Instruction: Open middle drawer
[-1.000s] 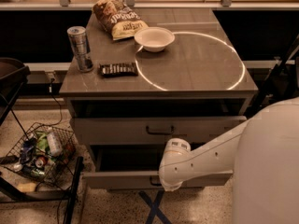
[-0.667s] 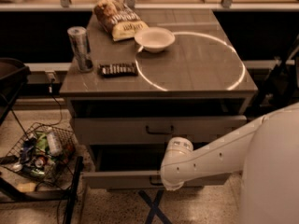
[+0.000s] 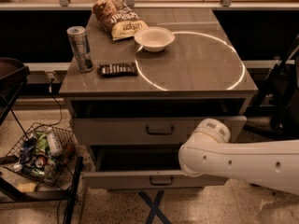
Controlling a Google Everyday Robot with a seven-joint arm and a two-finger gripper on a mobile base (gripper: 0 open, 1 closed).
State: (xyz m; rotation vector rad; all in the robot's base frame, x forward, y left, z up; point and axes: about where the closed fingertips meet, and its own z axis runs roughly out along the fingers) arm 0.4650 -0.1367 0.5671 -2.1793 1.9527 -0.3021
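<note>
The top drawer (image 3: 117, 130) is a low grey front with a small dark bar handle (image 3: 160, 130), under the cabinet top. A dark gap shows above it. The middle drawer (image 3: 117, 181), with the same kind of handle, stands pulled out below it, with a dark gap between the two. My white arm (image 3: 243, 164) reaches in from the lower right. Its rounded end joint (image 3: 211, 130) shows in front of the open middle drawer and the right part of the top drawer's front. My gripper is hidden behind that joint.
On the cabinet top (image 3: 201, 64) are a can (image 3: 79, 48), a dark snack bar (image 3: 117, 69), a chip bag (image 3: 117, 17) and a white bowl (image 3: 154, 38). A wire basket of rubbish (image 3: 39, 153) stands on the floor at the left. Dark stands are at both sides.
My arm's end joint has moved right and a little up, from in front of the lower gap to the right part of the top drawer's front. The drawers have not visibly moved.
</note>
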